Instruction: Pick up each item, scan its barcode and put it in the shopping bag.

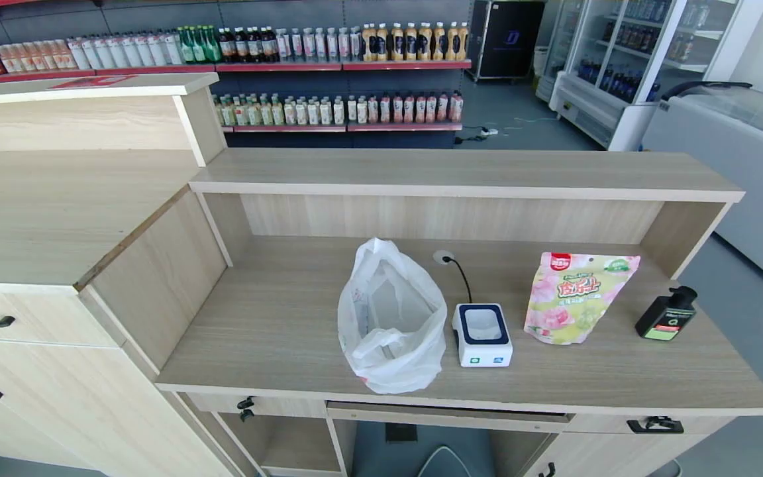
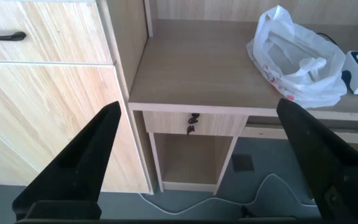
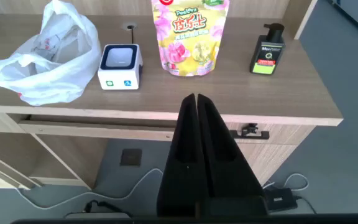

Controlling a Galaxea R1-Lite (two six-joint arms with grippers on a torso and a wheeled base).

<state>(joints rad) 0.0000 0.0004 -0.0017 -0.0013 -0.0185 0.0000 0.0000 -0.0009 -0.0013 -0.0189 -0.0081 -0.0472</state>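
My left gripper (image 2: 197,109) gapes wide, my right gripper (image 3: 196,102) is pressed closed, both empty. The shopping bag (image 1: 391,318) sits open just beside the scanner (image 1: 482,333), handy for dropping scanned goods

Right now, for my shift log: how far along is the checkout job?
Done: nothing yet; the snack pouch and black pump bottle sit on the counter, and no item shows inside the shopping bag. In hand: nothing; the left gripper is open, the right gripper shut and empty. Left: both items over the scanner, then bagged.

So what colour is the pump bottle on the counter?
The pump bottle is black with a green label, clearest in the right wrist view.
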